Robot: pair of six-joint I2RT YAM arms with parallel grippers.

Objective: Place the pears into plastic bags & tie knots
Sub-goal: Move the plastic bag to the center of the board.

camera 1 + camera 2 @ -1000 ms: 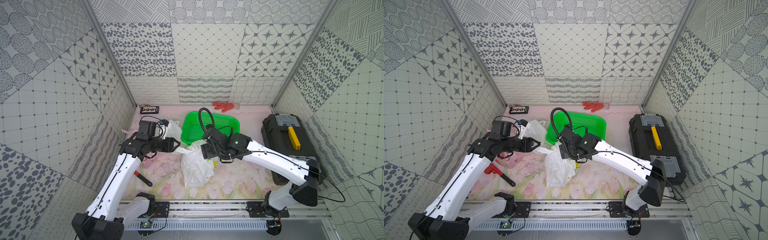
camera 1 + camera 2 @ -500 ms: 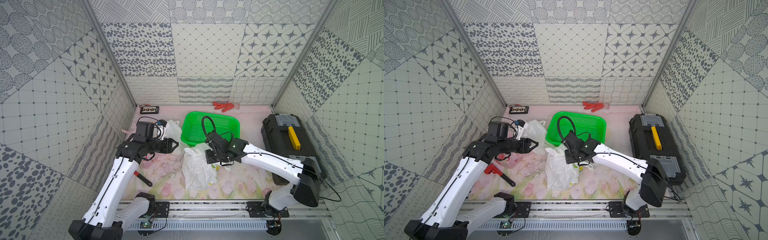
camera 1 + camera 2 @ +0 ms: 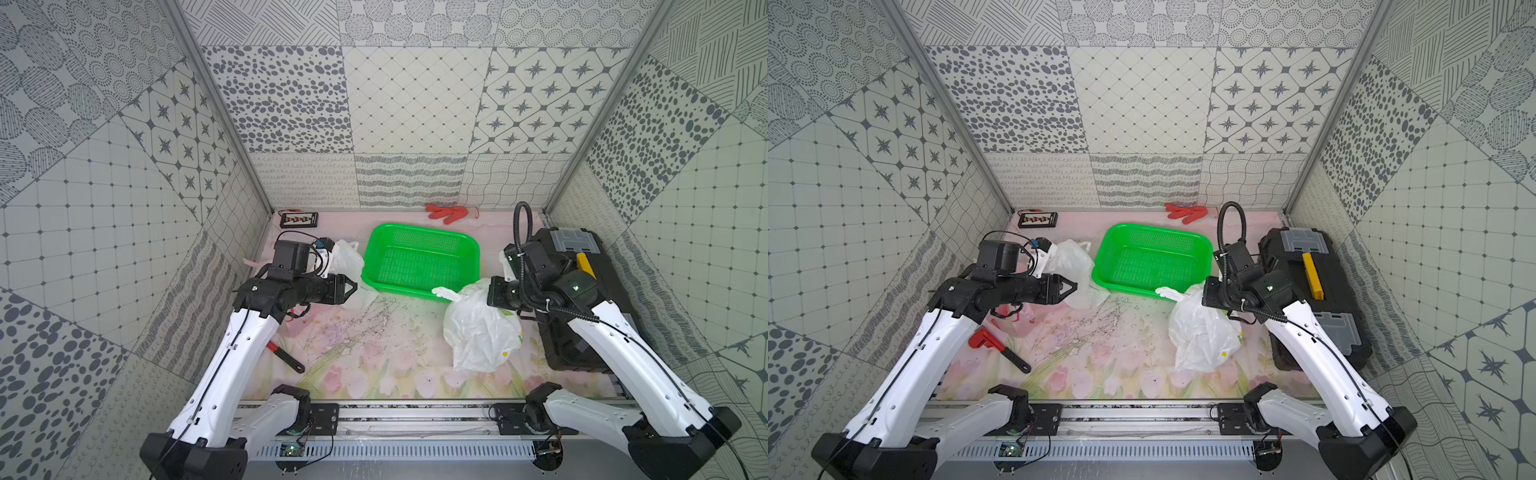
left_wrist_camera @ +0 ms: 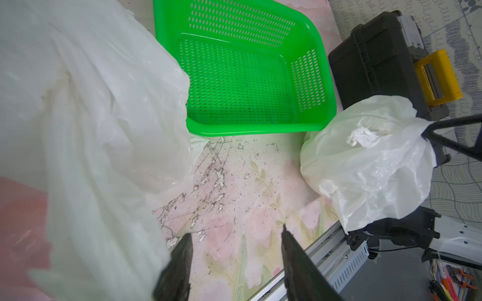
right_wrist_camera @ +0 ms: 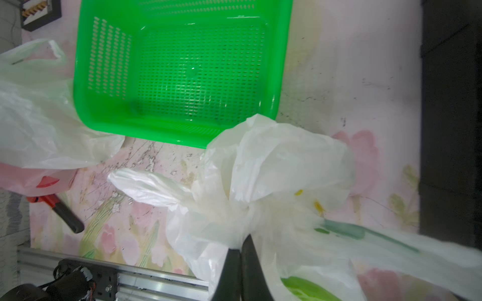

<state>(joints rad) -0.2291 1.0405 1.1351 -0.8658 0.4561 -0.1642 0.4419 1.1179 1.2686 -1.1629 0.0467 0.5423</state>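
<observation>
My right gripper (image 5: pixel 241 243) is shut on the gathered top of a white plastic bag (image 3: pixel 478 332) with lemon and leaf prints, seen in both top views (image 3: pixel 1200 336). This bag (image 5: pixel 273 166) bulges, with a loose handle (image 3: pixel 446 293) sticking out toward the basket. My left gripper (image 3: pixel 352 286) is open and holds nothing (image 4: pixel 236 232). It stands beside a plain white bag (image 3: pixel 347 259) and a pink bag (image 3: pixel 1017 326). No pear shows plainly; the bags hide their contents.
A green perforated basket (image 3: pixel 419 262) stands empty at the back middle. A black toolbox (image 3: pixel 1308 266) with a yellow handle lies at the right, behind my right arm. A red wrench (image 3: pixel 996 345) lies by my left arm. A red glove (image 3: pixel 449 212) and a small black tray (image 3: pixel 299 219) lie at the back wall.
My right gripper has shut on the lemon-print bag and carried it from the middle to the right, to the left of the toolbox. My left gripper has stayed open.
</observation>
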